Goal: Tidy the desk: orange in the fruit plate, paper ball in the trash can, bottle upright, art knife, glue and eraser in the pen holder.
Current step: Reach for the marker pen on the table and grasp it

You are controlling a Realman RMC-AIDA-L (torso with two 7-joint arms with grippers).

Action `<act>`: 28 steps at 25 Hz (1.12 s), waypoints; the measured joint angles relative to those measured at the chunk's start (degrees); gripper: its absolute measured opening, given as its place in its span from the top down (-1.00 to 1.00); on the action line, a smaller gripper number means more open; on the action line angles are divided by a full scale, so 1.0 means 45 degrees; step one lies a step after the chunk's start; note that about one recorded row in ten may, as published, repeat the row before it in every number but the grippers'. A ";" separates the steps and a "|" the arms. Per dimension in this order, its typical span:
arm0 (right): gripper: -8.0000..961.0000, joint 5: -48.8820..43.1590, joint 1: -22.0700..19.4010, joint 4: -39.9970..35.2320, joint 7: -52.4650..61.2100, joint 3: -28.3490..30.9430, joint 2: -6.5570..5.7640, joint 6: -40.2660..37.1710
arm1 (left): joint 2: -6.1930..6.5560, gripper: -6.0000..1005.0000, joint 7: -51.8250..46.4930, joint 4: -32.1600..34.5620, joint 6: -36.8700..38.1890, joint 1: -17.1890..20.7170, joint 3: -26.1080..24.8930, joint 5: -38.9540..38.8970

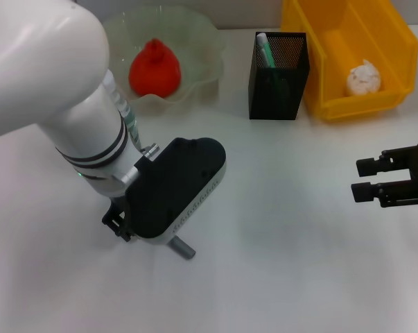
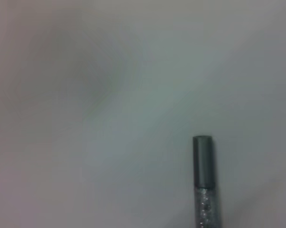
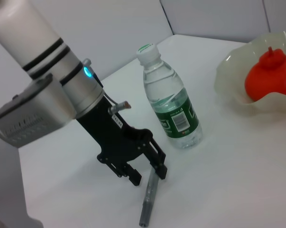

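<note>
- The left gripper (image 3: 147, 172) is low over the white table (image 1: 285, 263), left of centre in the head view, its fingers (image 3: 134, 176) spread open around the upper end of a grey pen-shaped stick (image 3: 149, 198), likely the art knife; whether they touch it cannot be told.
- The stick lies flat on the table; its free end pokes out below the gripper in the head view (image 1: 183, 248) and shows at the lower right of the left wrist view (image 2: 203, 180).
- The bottle (image 3: 170, 99) stands upright just beside the left arm, cap on; in the head view the arm hides nearly all of it.
- The orange (image 1: 154, 69) sits in the fruit plate (image 1: 202, 35) at upper left of the head view.
- The pen holder (image 1: 279, 67) stands at upper centre, with a green-and-white stick (image 1: 264, 50) inside it.
- The paper ball (image 1: 363, 78) lies in the trash can (image 1: 333, 41) at upper right.
- The right gripper (image 1: 364, 177) hovers at the right edge, well apart from everything, fingers open and empty.
</note>
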 joint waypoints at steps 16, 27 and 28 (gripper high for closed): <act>-0.27 -0.0040 0.0024 0.0006 0.0096 -0.0006 0.0058 0.0159 | 0.0000 0.05 -0.0293 -0.0677 -0.0107 -0.0586 0.0460 0.0070; -0.27 -0.0150 0.0103 0.0124 0.0096 -0.0138 0.0064 0.0508 | 0.0000 0.04 -0.0388 -0.1318 -0.0468 -0.0853 0.0974 0.0032; -0.27 -0.0153 0.0108 0.0124 0.0095 -0.0137 0.0065 0.0545 | 0.0000 0.04 -0.0389 -0.1365 -0.0483 -0.0872 0.1029 0.0024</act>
